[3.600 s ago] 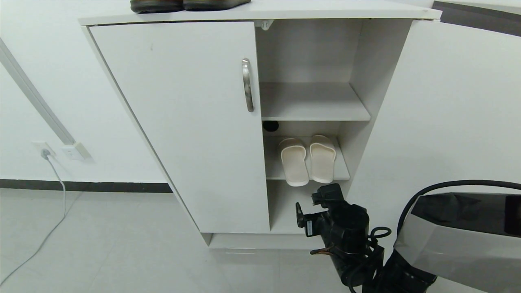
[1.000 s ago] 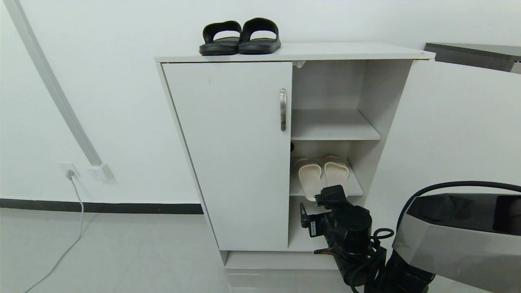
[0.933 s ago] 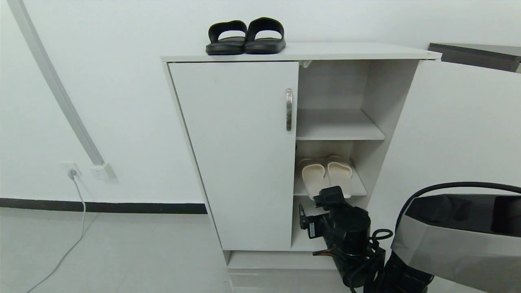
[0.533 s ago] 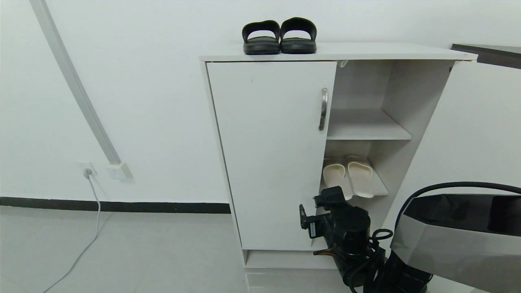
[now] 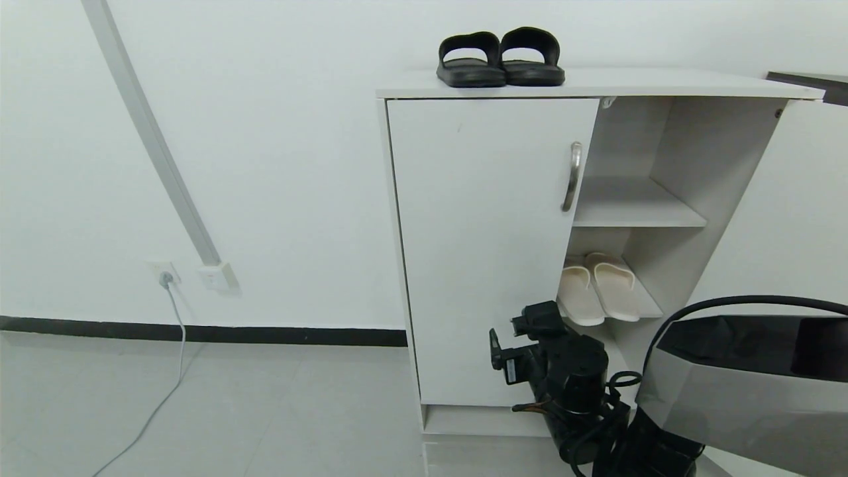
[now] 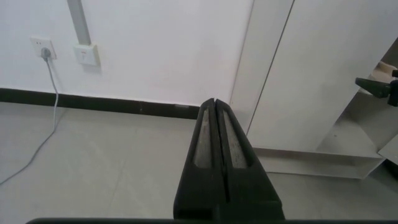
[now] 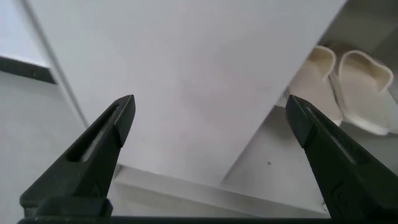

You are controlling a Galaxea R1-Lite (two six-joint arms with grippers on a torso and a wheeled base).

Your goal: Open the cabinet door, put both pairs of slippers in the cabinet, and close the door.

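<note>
Black slippers (image 5: 501, 58) wait atop the cabinet (image 5: 490, 232), white slippers (image 5: 599, 288) shelved; my whole body has shifted. My right pincer (image 7: 209, 104) stands apart, left pincer (image 6: 214, 107) together.

Black slippers (image 5: 500, 58) atop open cabinet (image 5: 662, 83)

Bright, flat, even light; soft grey shade inside cabinet (image 5: 709, 152) beyond right gripper (image 7: 210, 102); verticals lean toward head view edges.
</note>
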